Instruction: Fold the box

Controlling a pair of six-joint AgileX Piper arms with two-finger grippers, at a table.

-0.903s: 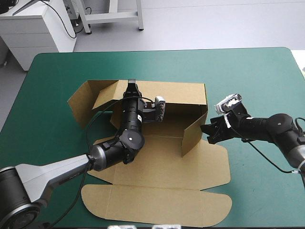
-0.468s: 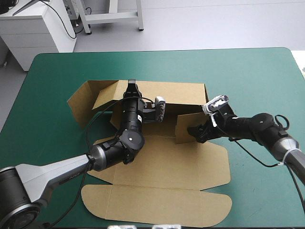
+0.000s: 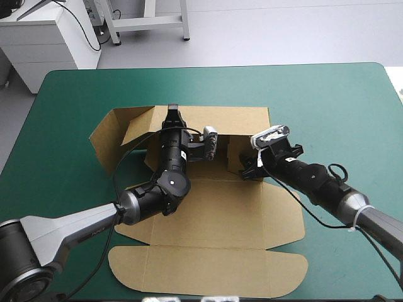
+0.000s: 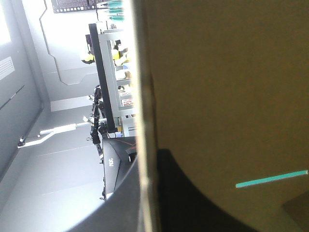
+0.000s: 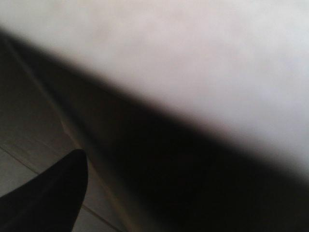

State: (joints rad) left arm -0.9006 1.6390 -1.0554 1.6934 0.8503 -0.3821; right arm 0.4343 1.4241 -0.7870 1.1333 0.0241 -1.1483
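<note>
Left wrist view alone shows left gripper (image 4: 149,160) pinching the box (image 4: 217,87); state of right gripper (image 3: 249,167) unclear.

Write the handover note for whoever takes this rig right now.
Left gripper: shut on the top edge of the box's raised back wall.
Right gripper: inside the box at the right end flap, which stands turned inward; its grip cannot be seen.
Done: back wall up, right end flap turned in.
Left: the left end flap splays outward; the lid lies flat on the teal-green cover.
</note>
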